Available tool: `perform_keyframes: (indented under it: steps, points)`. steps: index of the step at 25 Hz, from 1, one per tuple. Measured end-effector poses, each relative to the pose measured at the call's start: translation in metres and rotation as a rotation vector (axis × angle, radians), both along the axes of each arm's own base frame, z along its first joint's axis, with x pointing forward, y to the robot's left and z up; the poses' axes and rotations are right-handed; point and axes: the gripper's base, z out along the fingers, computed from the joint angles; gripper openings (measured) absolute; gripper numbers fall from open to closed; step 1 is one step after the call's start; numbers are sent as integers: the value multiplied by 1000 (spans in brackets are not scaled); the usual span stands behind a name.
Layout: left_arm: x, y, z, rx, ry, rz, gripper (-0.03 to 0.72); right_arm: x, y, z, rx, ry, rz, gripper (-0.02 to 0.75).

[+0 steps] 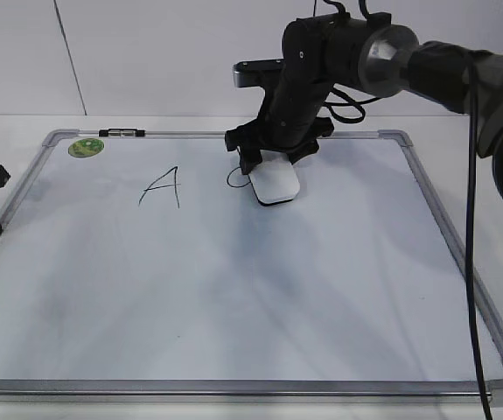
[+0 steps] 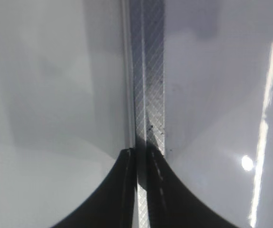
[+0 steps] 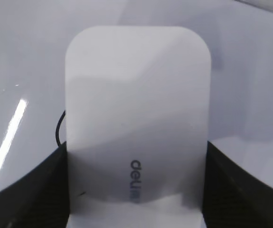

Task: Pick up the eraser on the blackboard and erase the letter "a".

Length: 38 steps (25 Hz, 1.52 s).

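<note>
I see the right gripper pinching the eraser flat on the blackboard, covering most of the letter "a"; left gripper pressed together.

Plain white wall behind a white table, soft even light.

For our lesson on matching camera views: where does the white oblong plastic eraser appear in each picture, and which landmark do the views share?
Exterior view: the white oblong plastic eraser is upper centre, clamped in the right gripper, right of the capital "A".
Left wrist view: not in it.
Right wrist view: the eraser fills the centre, between the black fingers.
Shared landmark: the silver-framed whiteboard, whose frame crosses the left wrist view.
</note>
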Motion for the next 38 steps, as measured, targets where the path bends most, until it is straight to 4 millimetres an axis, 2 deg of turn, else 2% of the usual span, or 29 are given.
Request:
perform_keyframes:
  steps: [38]
  points:
    - [0, 0, 0, 0, 0, 0, 18, 1, 0, -3, 7, 2, -29, 549]
